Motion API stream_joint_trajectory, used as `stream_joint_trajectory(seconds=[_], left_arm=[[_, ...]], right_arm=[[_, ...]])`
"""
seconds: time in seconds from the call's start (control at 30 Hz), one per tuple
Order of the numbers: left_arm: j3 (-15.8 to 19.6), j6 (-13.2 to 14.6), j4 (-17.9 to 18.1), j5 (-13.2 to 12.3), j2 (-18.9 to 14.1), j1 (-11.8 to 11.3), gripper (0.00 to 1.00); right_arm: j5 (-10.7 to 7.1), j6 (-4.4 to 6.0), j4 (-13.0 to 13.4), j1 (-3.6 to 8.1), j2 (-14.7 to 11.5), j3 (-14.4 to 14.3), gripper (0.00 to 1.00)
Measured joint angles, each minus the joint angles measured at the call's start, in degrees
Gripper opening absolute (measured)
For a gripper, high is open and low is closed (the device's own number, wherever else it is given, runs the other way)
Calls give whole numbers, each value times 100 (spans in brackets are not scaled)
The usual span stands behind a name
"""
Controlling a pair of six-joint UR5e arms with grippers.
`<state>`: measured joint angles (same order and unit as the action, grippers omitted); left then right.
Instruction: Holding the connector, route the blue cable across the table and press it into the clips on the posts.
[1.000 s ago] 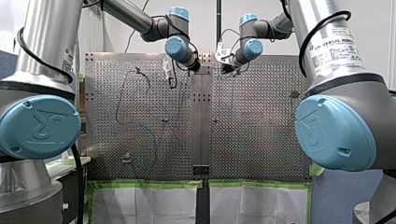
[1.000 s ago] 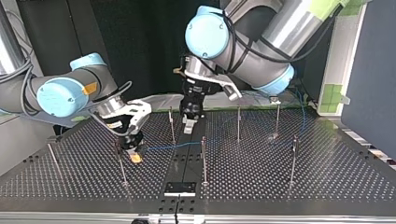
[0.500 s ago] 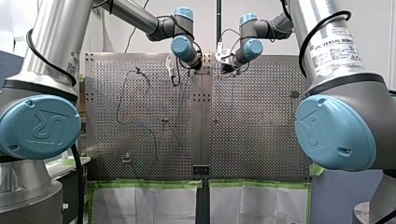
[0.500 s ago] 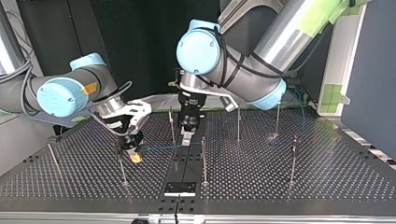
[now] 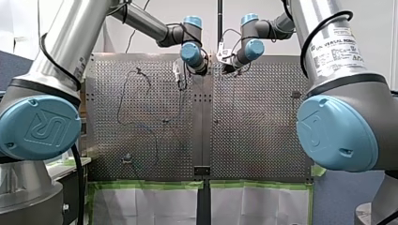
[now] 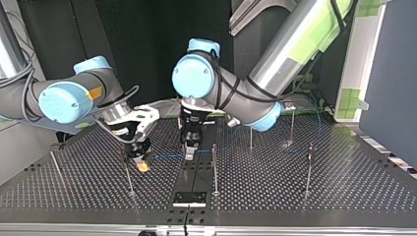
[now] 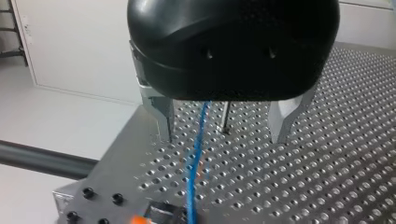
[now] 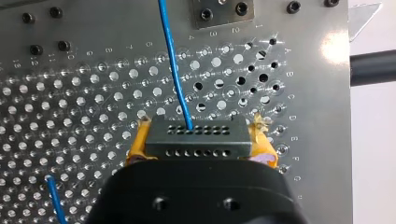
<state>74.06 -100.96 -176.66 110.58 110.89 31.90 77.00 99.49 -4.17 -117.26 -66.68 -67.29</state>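
Our right gripper (image 8: 195,142) hides most of its own fingers behind its black body. Only slivers of the yellow pads (image 8: 138,142) show either side of the connector (image 8: 195,136), whose near half is covered too. The blue cable (image 8: 173,60) leaving the connector runs off the picture's edge, and a second stretch beside the connector is cut short likewise. In the left wrist view the cable's upper end vanishes behind our left gripper (image 7: 223,137), and a dark block (image 7: 163,215) with an orange fleck is blurred and cropped. Whether any post (image 6: 214,167) beyond the connector clips the cable is too small to tell.
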Motion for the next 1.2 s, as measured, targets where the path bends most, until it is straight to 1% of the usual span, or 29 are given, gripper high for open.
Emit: stream_joint_trajectory(seconds=[0.33,0.43,0.47,0.5,0.53,0.57,0.6,0.63,0.67,0.7,0.73,0.8,1.0,1.2], left_arm=[[-519,7,-76,39,519,-42,100],[-652,11,-112,98,642,-35,100],[-691,13,-125,128,665,-31,95],[-744,13,-141,172,686,-25,82],[-784,14,-148,206,698,-19,82],[-823,14,-152,240,706,-13,63],[-872,15,-155,279,714,-6,50],[-902,15,-155,301,717,-1,50],[-925,16,-154,318,720,4,31],[-945,18,-153,335,720,10,20],[-955,17,-153,344,720,13,20],[-967,16,-156,371,719,18,0],[-972,9,-202,538,718,38,0],[-971,-11,-336,630,718,52,0]], right_arm=[[0,0,6,7,0,0,0],[0,1,9,12,5,0,0],[0,1,9,12,5,0,0],[0,0,8,13,5,0,0],[0,-2,7,13,5,0,0],[0,-2,7,13,5,0,0],[0,-1,6,14,5,0,0],[0,-1,6,14,4,0,0],[0,-1,5,14,5,0,0],[0,0,5,14,6,0,0],[0,0,5,14,6,0,0],[0,0,4,14,6,0,0],[-1,1,4,23,8,-1,0],[-5,0,-1,30,8,0,0]])
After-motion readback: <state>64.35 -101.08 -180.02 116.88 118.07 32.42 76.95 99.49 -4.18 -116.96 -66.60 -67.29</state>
